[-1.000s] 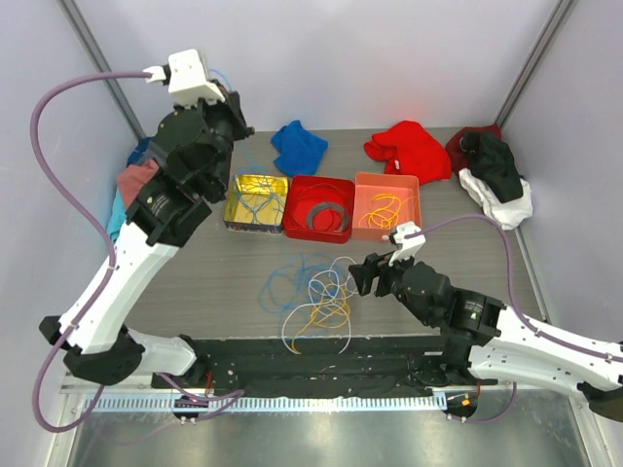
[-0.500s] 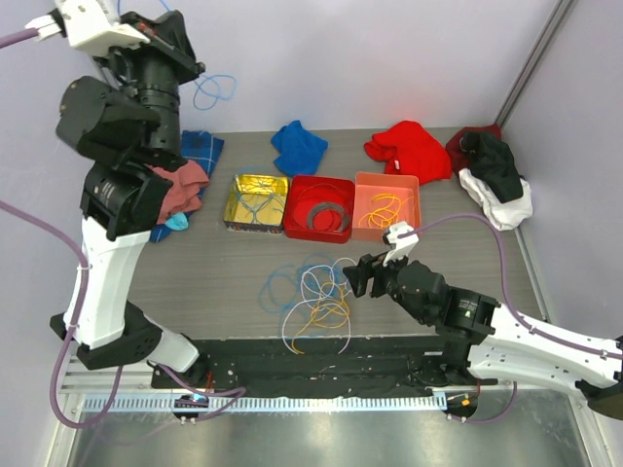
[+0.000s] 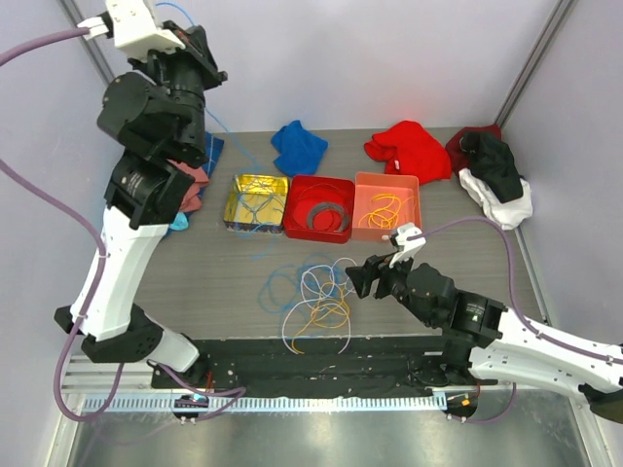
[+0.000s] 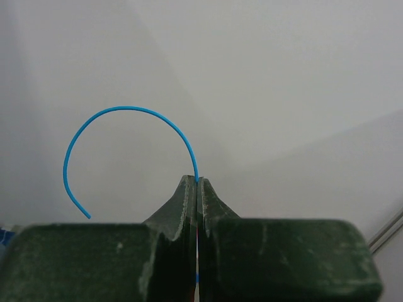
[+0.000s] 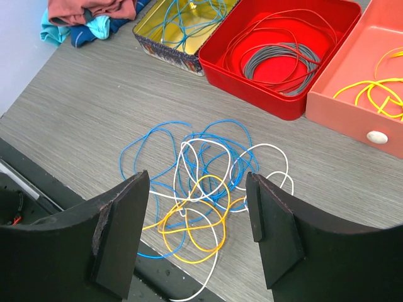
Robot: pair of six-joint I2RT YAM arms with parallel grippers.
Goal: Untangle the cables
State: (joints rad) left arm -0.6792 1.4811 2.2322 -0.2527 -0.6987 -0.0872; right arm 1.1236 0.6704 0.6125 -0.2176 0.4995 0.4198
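Note:
The cables lie in a loose tangle of blue, white and orange loops on the table near its front edge. In the right wrist view a white loop and an orange loop cross blue strands. My right gripper hangs open just right of the tangle, and the tangle shows between its jaws with nothing gripped. My left gripper is raised high at the back left, shut on a thin blue cable that arcs above the tips. In the top view that strand trails down toward the gold tin.
Three trays stand in a row behind the tangle: a gold tin with blue cable, a red tray with red cable and a grey ring, and a salmon tray with yellow cable. Cloths lie behind them: blue, red, black and white.
My left arm has risen a little higher at the back left, carrying the blue cable. The right gripper has barely shifted.

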